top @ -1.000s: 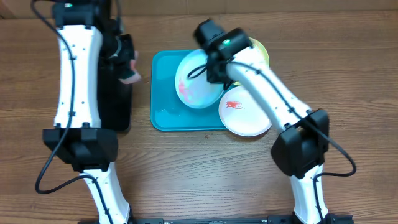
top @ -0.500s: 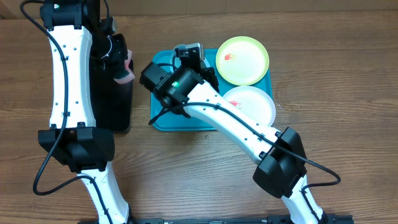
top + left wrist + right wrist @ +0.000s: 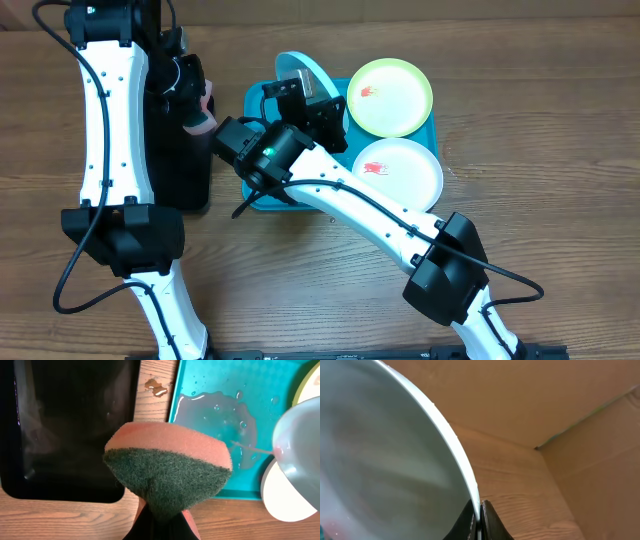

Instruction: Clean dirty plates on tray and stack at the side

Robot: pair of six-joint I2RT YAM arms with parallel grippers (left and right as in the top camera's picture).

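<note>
**Pale blue plate lifted from the tray's middle.** Since a second ago the right gripper [image 3: 479, 511], clamped on the rim of the pale blue plate [image 3: 303, 66], has swung it up on edge over the far left corner of the turquoise tray [image 3: 200, 380].
The tray holds a water puddle [image 3: 215, 420], the yellow-green plate [image 3: 390, 97] at its far right corner and the white plate [image 3: 400, 172] overhanging its near right corner. The left gripper [image 3: 197, 112] pinches a sponge [image 3: 167, 465] above the right edge of the black tray [image 3: 70, 420].

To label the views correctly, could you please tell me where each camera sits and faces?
Overhead: above the table, facing straight down at the turquoise tray; left arm and right arm show.
Left wrist: on the left gripper, facing down; fingers pinch a sponge.
Right wrist: behind the right gripper, shut on the pale blue plate.
Shared: that plate, in all three.
</note>
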